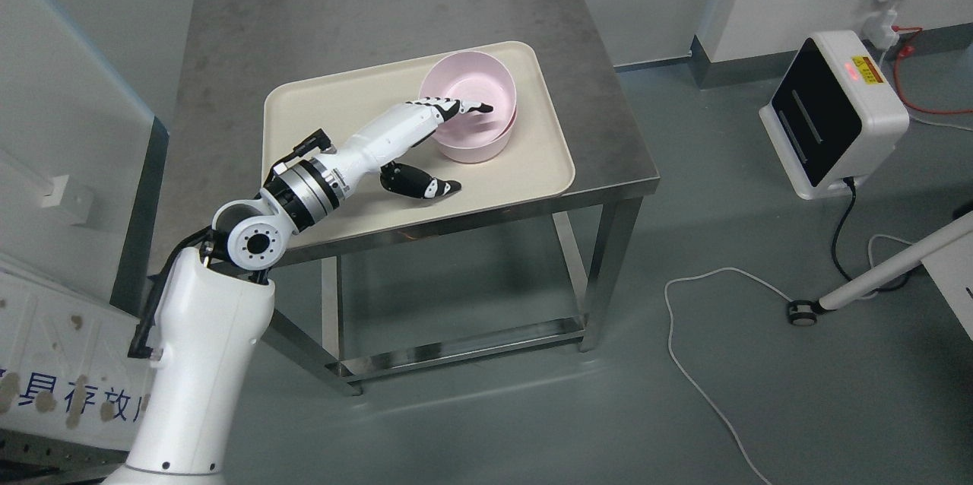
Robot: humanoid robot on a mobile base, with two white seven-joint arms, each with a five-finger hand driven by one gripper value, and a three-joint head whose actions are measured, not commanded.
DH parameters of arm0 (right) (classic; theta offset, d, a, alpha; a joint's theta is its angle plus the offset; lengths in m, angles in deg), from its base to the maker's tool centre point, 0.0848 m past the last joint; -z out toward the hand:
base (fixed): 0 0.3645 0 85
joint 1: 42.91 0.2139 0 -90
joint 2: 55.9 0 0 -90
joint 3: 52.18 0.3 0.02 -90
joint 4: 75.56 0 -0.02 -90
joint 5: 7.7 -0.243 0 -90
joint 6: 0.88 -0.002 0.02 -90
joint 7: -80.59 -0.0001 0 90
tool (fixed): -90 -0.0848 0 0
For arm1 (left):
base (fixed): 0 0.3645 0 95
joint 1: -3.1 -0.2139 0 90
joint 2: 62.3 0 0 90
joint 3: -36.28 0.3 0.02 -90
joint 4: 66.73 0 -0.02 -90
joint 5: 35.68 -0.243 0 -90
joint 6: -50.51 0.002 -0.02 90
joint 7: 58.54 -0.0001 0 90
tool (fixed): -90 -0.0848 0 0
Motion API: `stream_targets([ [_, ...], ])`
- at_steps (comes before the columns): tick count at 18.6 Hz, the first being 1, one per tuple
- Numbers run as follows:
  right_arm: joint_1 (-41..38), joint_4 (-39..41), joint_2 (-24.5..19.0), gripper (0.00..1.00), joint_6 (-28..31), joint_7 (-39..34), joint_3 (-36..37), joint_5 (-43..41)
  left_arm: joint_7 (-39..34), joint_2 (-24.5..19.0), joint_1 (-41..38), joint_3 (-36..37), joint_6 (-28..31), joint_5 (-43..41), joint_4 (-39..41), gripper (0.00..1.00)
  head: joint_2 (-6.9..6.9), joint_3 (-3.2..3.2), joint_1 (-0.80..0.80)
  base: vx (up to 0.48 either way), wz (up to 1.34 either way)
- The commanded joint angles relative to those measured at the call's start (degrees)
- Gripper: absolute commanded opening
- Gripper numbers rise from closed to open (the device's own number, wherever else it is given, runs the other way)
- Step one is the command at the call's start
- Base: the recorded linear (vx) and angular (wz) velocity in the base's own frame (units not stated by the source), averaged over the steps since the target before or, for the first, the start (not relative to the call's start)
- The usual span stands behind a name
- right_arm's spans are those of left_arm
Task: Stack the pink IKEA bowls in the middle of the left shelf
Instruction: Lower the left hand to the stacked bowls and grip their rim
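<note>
On the tray (319,112) you've got two nested pink bowls (486,131), nothing else inside, left hand (426,143) fingers spread, reaching over the near rim, thumb outside below.

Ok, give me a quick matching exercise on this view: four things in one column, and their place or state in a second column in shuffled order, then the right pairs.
Things:
1. pink bowls
2. tray
3. left hand
4. white box

Places or states:
A. on the floor, right of the table, red light lit
B. nested together at the tray's far right
C. lying on the steel table
D. fingers reaching over a bowl rim, thumb spread below

Pairs: 1-B, 2-C, 3-D, 4-A
</note>
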Motion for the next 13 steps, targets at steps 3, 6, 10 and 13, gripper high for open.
stream_targets([
  [3,0.0,0.0,1.0,1.00,0.0,0.0,0.6,0.4,3.1,-1.8,6.0,6.0,7.8,-5.2,1.4,0.72,0.00,0.00,0.00,0.000,0.00],
  [6,0.0,0.1,1.0,1.00,0.0,0.0,0.6,0.4,5.4,-1.8,5.4,6.2,8.9,-7.1,1.5,0.68,0.00,0.00,0.00,0.000,0.00],
  [10,0.0,0.0,1.0,1.00,0.0,0.0,0.6,0.4,5.5,-1.6,5.6,6.1,8.6,-7.0,1.5,0.56,0.00,0.00,0.00,0.000,0.00],
  [13,0.0,0.0,1.0,1.00,0.0,0.0,0.6,0.4,5.3,1.5,5.8,5.5,8.2,-7.1,1.5,0.40,0.00,0.00,0.00,0.000,0.00],
])
